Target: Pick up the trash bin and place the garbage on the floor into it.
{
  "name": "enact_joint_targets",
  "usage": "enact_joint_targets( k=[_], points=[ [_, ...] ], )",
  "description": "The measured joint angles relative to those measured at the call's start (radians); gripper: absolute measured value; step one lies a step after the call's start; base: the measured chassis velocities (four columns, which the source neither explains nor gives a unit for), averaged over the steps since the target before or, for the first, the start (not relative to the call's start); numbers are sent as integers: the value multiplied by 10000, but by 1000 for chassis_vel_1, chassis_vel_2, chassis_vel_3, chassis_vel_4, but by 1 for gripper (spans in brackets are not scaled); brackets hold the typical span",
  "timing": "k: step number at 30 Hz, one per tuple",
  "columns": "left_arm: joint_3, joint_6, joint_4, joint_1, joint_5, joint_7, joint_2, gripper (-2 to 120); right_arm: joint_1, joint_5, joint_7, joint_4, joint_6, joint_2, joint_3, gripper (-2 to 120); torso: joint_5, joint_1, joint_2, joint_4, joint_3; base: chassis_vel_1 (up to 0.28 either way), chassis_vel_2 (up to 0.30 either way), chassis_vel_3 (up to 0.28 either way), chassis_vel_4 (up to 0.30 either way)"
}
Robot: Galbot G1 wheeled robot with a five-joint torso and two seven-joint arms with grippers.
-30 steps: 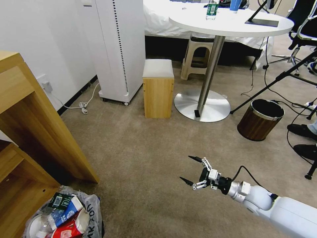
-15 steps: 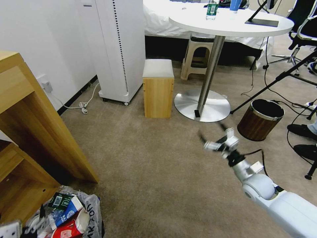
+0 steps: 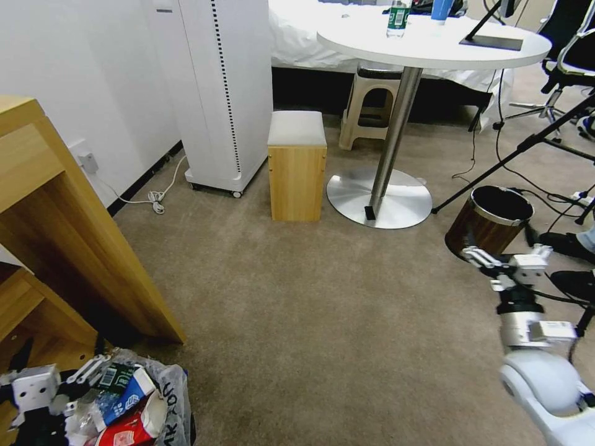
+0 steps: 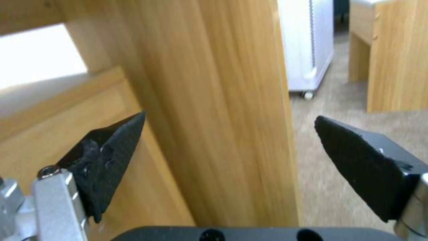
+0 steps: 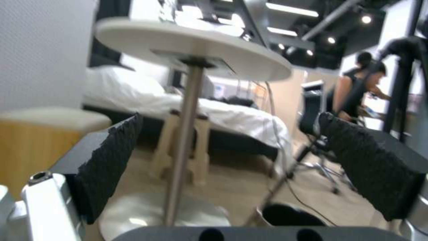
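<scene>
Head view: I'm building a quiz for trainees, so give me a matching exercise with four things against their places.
1 trash bin
2 right gripper
3 left gripper
4 green-label bottle

a on the round white table
b lower left corner, full of litter
c beside the bin, by the wooden shelf
d in front of the wood-grain bin

Pairs: 1-b, 2-d, 3-c, 4-a

Black letters on the trash bin [image 3: 176,402] bag, barcode on a wrapper [image 3: 114,375], neither legible
</scene>
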Motion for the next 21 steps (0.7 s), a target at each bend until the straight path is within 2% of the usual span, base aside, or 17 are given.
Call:
enact_joint_targets(
  k=[2, 7, 16, 21],
  points=[
    [-11, -4, 27, -306, -222, 1, 174, 100, -358, -294, -361, -183, 409, 287, 279, 100, 7, 0, 0, -4, 0, 0, 0, 0, 0],
    [88, 113, -6, -636, -354, -40, 96, 100, -609, -384, -539, -28, 688, 592, 463, 100, 4, 0, 0, 0, 0, 0, 0, 0, 0],
    [428, 620, -466, -1206, -439, -123, -507, 100, -1072, -7, -866, 810, 866, 1100, 765, 100, 3, 0, 0, 2, 0, 0, 0, 0, 0],
    [507, 880, -561, -1236, -473, -21, -673, 100, -1591, -390, -1063, 844, 1259, 1398, 996, 100, 3, 0, 0, -1, 0, 0, 0, 0, 0]
  ],
)
